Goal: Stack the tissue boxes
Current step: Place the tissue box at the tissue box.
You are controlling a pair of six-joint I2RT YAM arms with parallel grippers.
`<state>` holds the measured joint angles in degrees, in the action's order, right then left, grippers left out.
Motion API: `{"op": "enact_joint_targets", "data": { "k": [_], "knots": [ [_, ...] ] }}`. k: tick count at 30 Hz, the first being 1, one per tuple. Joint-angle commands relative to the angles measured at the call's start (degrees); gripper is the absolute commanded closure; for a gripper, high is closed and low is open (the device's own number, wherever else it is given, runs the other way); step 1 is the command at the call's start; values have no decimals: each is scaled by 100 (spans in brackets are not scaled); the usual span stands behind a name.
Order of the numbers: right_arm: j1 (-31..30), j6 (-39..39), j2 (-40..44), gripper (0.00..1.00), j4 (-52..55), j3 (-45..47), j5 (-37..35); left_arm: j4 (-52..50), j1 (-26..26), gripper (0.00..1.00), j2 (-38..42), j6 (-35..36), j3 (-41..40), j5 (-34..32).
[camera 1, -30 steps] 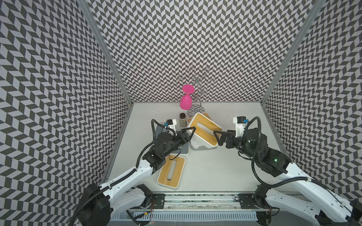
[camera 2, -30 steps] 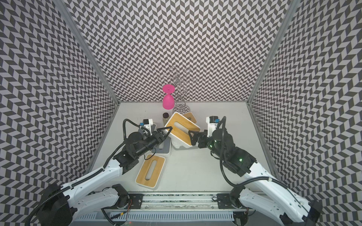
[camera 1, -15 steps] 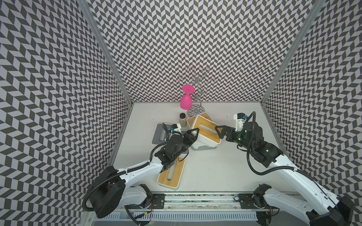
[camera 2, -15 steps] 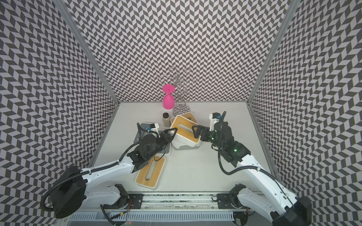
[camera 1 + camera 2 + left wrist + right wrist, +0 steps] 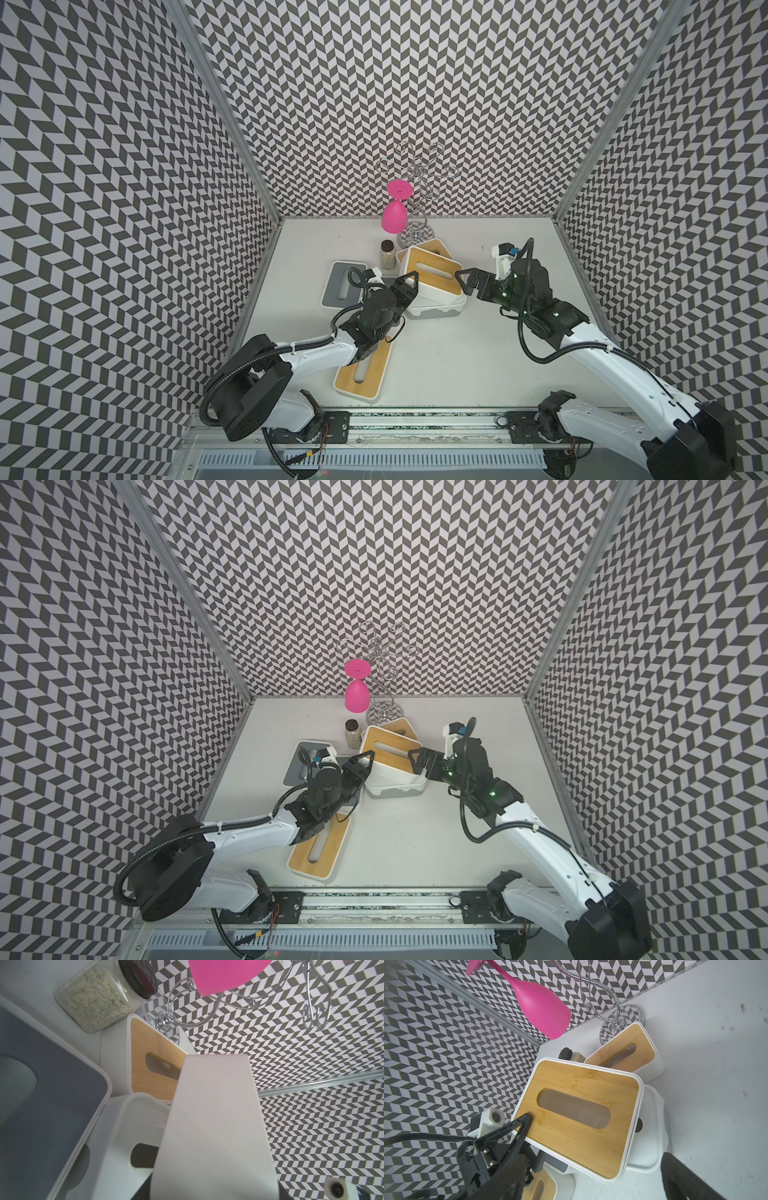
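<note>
Delta: left arm has swung its elbow inward and uncovered the left grey box [image 5: 334, 291]. left fingers [image 5: 409, 282] and right fingers [image 5: 462, 283] stay at opposite ends of the tilted bamboo box [image 5: 432, 280].
Left grey box: flat on the bench [image 5: 457, 361], leftmost of the cluster, untouched.
Front bamboo box [image 5: 348, 380]: flat near the front edge, partly under the left forearm.
Left fingers: narrow, clamped on the tilted bamboo box's left end.
Tilted bamboo box: askew on top of the white box [image 5: 440, 309], not seated square.
Back bamboo box [image 5: 428, 245]: behind the pile, just beside the wire rack [image 5: 415, 170] foot.
Right fingers: wide, empty, just beside the tilted box's right end. Contact: cannot tell.
Key relation: the box's long axis and slot run along the line from left fingers to right fingers. Its free end faces the right fingers, so the right arm is nearer.
Count: six boxes in view (three bamboo, two grey, one white), one jar [image 5: 387, 257], one pink goblet [image 5: 393, 216], one rack.
</note>
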<state>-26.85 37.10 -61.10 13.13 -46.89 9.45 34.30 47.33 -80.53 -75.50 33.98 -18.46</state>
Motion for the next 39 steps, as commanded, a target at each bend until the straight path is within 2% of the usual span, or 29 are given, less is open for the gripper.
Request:
{"op": "enact_joint_targets", "data": {
  "k": [1, 4, 7, 14, 24, 30, 36, 39],
  "knots": [
    [82, -14, -15, 1, -449, 97, 82, 582, 164, 55, -63, -193, 211, -445],
    [144, -29, -84, 1, -493, 128, 152, 511, 188, 51, -233, -265, 280, -429],
    [189, -58, -121, 1, -540, 167, 208, 312, 254, 36, -291, -259, 323, -550],
    [251, -63, -261, 1, -677, 216, 411, -237, 259, 20, -336, -281, 462, -507],
    [286, -122, -374, 1, -715, 244, 568, -948, 277, 15, -279, -382, 555, -232],
    [286, -137, -433, 1, -721, 275, 650, -1451, 277, 1, -149, -388, 607, -36],
    [289, -181, -512, 1, -770, 277, 920, -2144, 206, 0, 6, -271, 799, 241],
    [294, -211, -541, 1, -712, 277, 971, -2798, 205, 0, 81, -123, 1052, 314]
  ]
}}
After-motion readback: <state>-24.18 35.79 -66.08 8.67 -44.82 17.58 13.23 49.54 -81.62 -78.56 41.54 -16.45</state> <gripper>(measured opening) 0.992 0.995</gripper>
